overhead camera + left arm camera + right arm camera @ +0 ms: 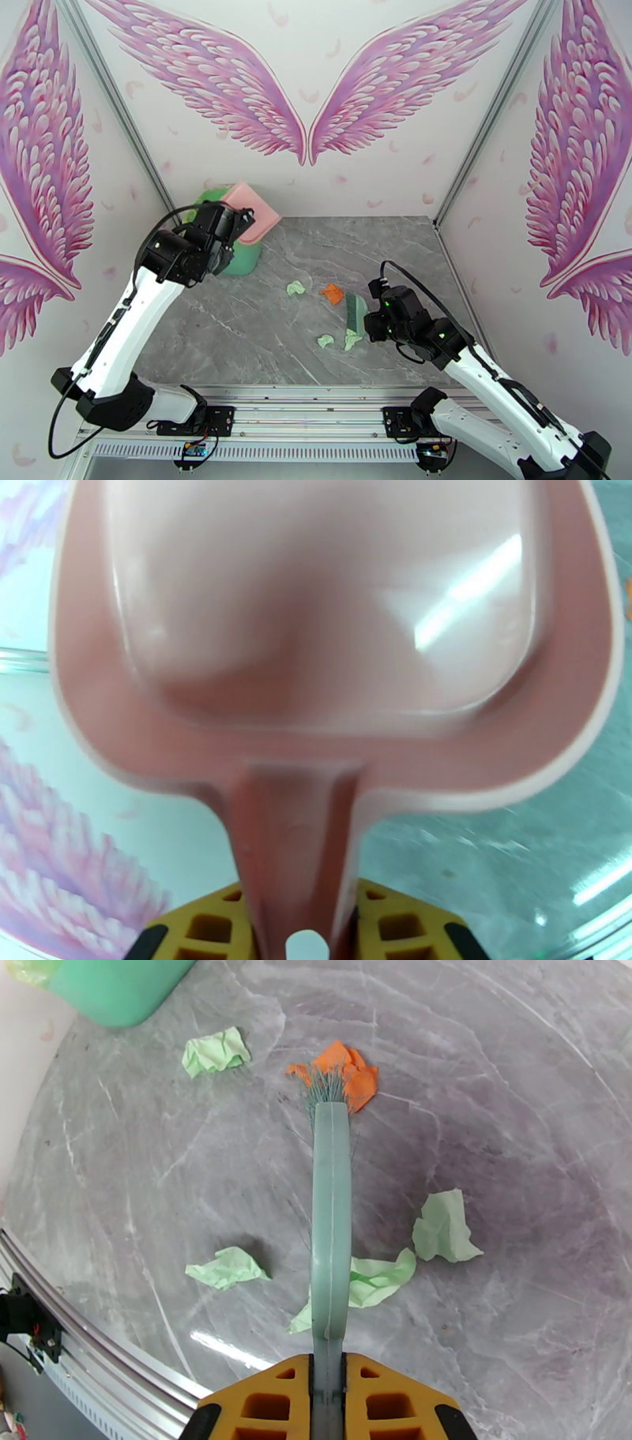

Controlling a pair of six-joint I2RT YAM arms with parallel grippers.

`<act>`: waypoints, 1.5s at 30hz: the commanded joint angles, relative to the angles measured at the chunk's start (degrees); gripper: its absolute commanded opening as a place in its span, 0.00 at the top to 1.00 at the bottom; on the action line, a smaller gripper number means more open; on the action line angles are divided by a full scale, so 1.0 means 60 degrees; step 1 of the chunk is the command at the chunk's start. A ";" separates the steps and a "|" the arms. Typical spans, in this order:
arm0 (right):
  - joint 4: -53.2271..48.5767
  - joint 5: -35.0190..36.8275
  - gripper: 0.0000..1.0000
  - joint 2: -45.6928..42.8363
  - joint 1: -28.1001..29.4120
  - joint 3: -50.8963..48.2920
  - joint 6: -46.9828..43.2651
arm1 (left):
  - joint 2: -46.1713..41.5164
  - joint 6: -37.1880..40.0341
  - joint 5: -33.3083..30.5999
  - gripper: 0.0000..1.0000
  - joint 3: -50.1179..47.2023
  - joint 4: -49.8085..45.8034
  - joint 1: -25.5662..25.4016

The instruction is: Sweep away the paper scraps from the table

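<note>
The right gripper [329, 1390] pinches the green brush [330, 1197], its hairs on an orange one of the paper scraps [359, 1078], in the middle of the table [513, 1078]. The left gripper [299, 934] pinches the pink dustpan [316, 638] above the bin [241, 256] at 10 o'clock. Sweeping seems midway; next the dustpan must come down by the scraps.

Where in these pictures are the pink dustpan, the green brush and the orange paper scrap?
pink dustpan [316, 598]: left wrist view, centre of its scoop.
green brush [330, 1220]: right wrist view, midway along its back.
orange paper scrap [354, 1074]: right wrist view, its crumpled middle.
</note>
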 commanded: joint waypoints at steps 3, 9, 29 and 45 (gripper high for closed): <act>-0.0277 0.0220 1.00 0.0187 -0.0096 0.0750 0.0207 | -0.0240 -0.1498 0.2426 1.00 -0.2408 0.0101 -0.0456; -0.0521 0.0295 1.00 0.0251 -0.0083 0.1120 0.0337 | 0.0391 -0.1295 0.2501 1.00 -0.3810 0.0725 -0.0463; 0.2669 -0.2170 1.00 0.3492 -0.0094 0.3200 0.2053 | 0.0826 -0.0907 0.3318 0.91 -0.6222 0.1758 -0.0705; 0.5421 -0.3649 1.00 0.8798 -0.0093 0.5577 0.4415 | 0.1695 -0.0898 0.3297 0.74 -0.6488 0.2490 -0.0991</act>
